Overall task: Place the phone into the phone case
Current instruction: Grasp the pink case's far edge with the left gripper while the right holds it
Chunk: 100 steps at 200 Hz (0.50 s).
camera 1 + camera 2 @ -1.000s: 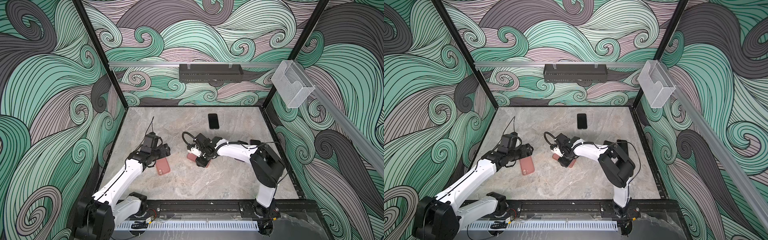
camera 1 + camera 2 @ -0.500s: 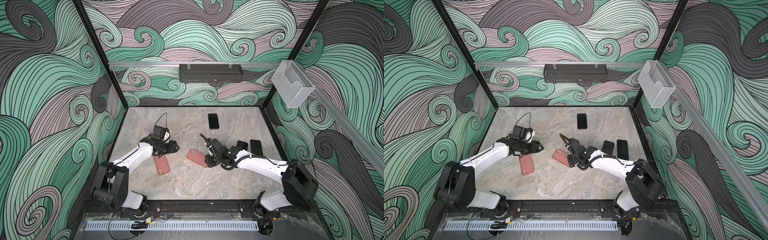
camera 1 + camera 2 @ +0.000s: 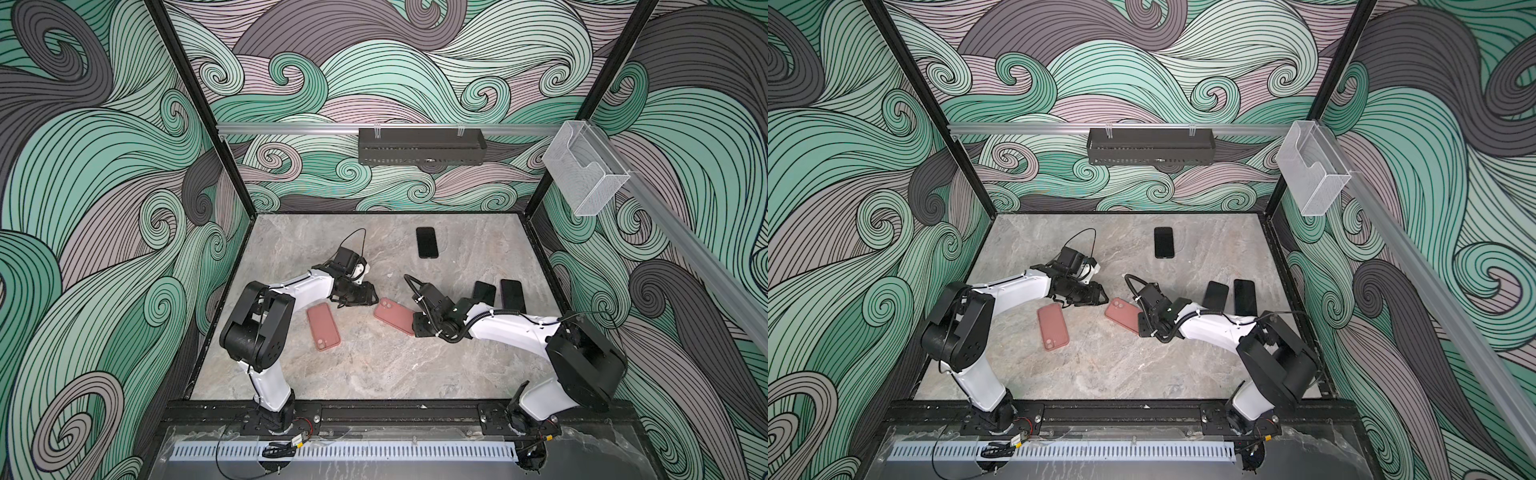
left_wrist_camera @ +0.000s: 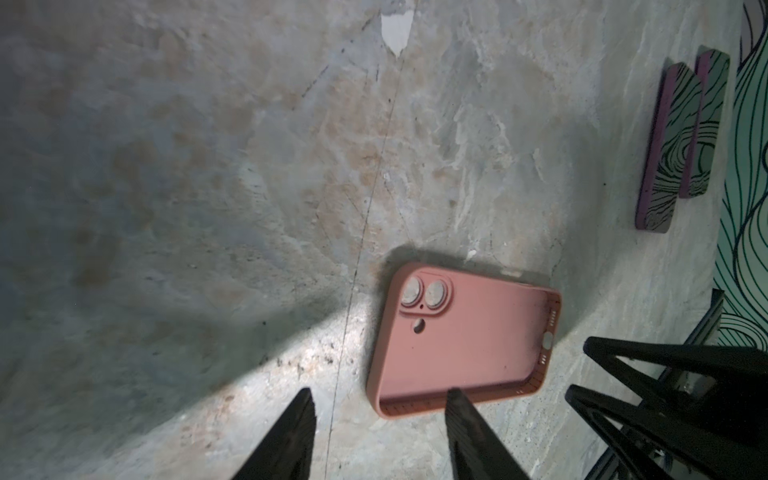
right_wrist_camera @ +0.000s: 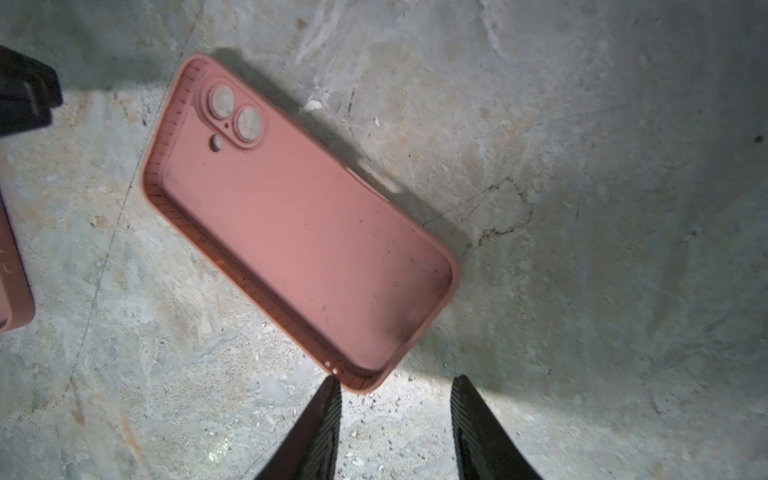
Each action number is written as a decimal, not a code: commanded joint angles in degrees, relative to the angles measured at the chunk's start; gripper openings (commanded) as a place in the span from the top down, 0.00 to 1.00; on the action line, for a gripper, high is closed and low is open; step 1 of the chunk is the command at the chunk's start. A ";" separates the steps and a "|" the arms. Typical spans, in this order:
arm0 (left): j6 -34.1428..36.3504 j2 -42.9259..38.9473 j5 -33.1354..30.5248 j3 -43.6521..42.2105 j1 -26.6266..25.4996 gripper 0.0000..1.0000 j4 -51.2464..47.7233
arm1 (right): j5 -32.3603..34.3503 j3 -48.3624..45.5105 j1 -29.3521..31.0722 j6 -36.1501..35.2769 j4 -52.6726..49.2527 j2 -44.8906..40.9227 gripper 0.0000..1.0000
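Both wrist views show the empty pink phone case [image 5: 299, 216] lying hollow-up on the worktop [image 3: 374, 365] between the left pincer [image 4: 380, 399] and right pincer [image 5: 395, 380], both released, while only the top views reveal a lone phone [image 3: 427, 242] farther back.

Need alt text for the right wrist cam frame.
An empty pink phone case lies open side up on the grey marbled table. The right gripper is open, its black fingertips just short of the case's nearest corner, holding nothing. Part of a second pink case shows at the frame edge.
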 commanded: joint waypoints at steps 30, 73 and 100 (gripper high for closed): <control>1.66 3.34 4.42 1.45 -0.63 0.50 0.98 | -4.63 -2.16 -2.65 2.24 6.36 3.12 0.54; 0.93 4.49 8.15 0.72 -1.26 0.52 2.98 | -6.90 -2.69 -3.58 2.41 9.01 4.66 0.54; -0.59 4.16 10.29 -1.02 -1.39 0.54 4.23 | -7.67 -2.34 -4.11 2.41 9.61 5.62 0.55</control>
